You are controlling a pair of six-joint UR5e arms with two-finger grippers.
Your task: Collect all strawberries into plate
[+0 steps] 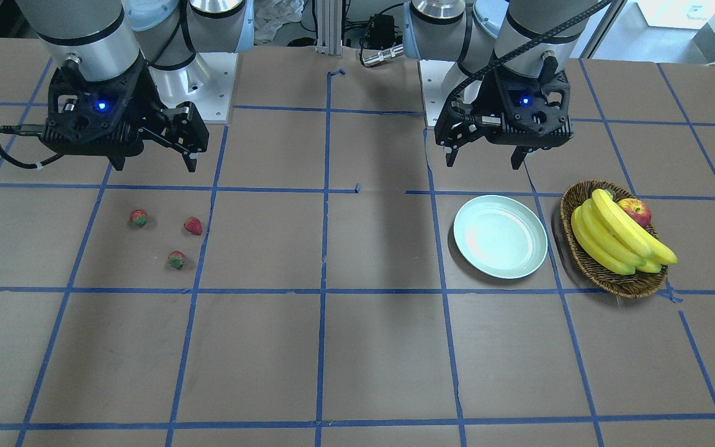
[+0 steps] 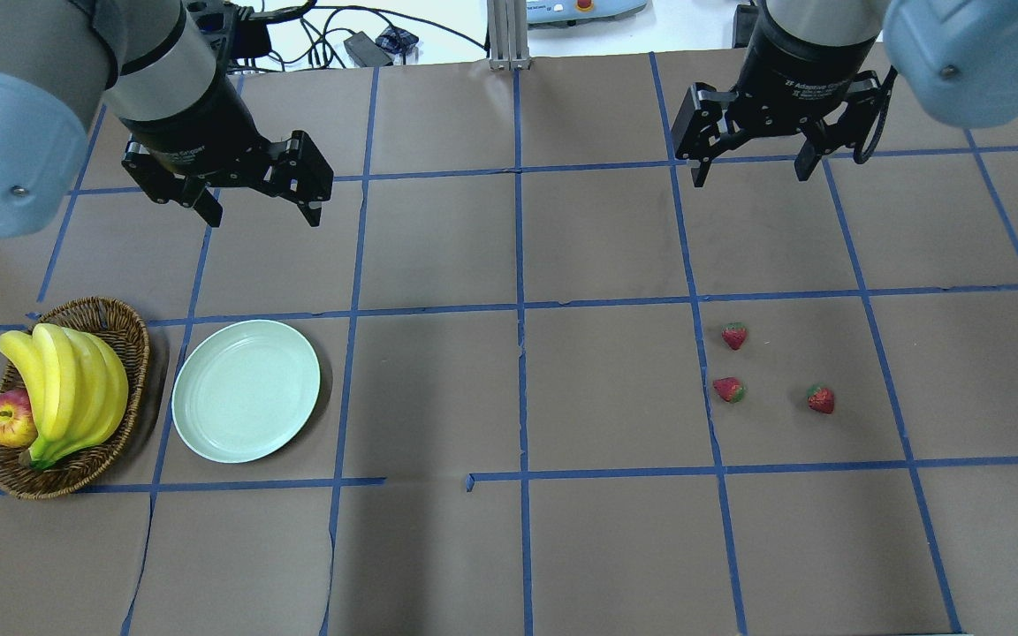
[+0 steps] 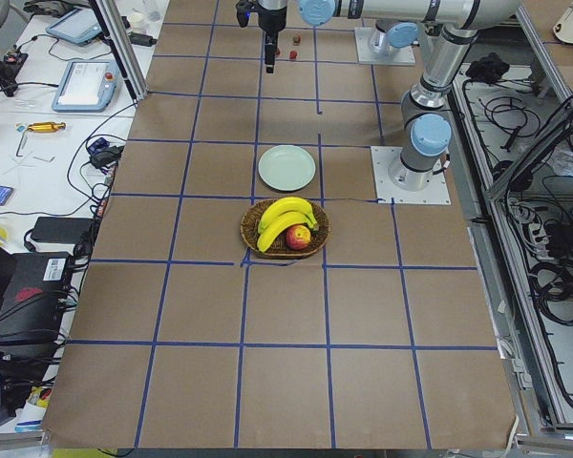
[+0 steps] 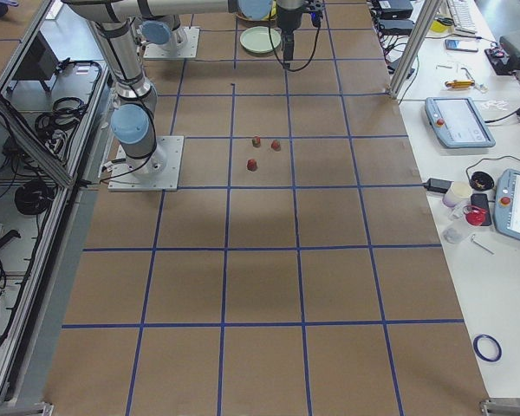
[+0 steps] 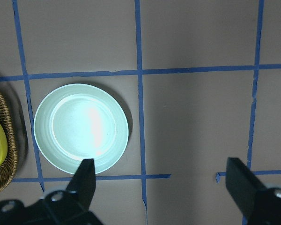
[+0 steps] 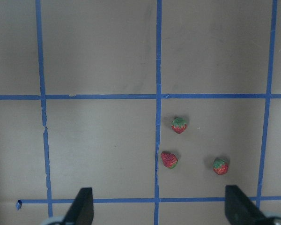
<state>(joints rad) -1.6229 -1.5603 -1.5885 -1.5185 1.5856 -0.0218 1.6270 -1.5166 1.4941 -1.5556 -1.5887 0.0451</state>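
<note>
A robotics lab is indicated — table [image 2: 606, 238] papered and gridded with blue tape [image 2: 520, 238], teach pendants [image 4: 456, 121] and cables [image 3: 544, 134] laid alongside.

Three strawberries [image 2: 734, 336] [image 2: 728, 389] [image 2: 821, 399], one plate [image 2: 246, 390], one basket [image 2: 133, 340], one banana bunch [image 2: 67, 389], one apple [image 2: 7, 420], one left hand [image 2: 263, 215], one right hand [image 2: 750, 177]

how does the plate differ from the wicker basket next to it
The plate is round, smooth, glossy mint green; the basket is oval, brown woven wicker. The plate is empty; the basket holds bananas and an apple. The plate is shallow; the basket has taller walls. Both sit on the robot's left side.
</note>
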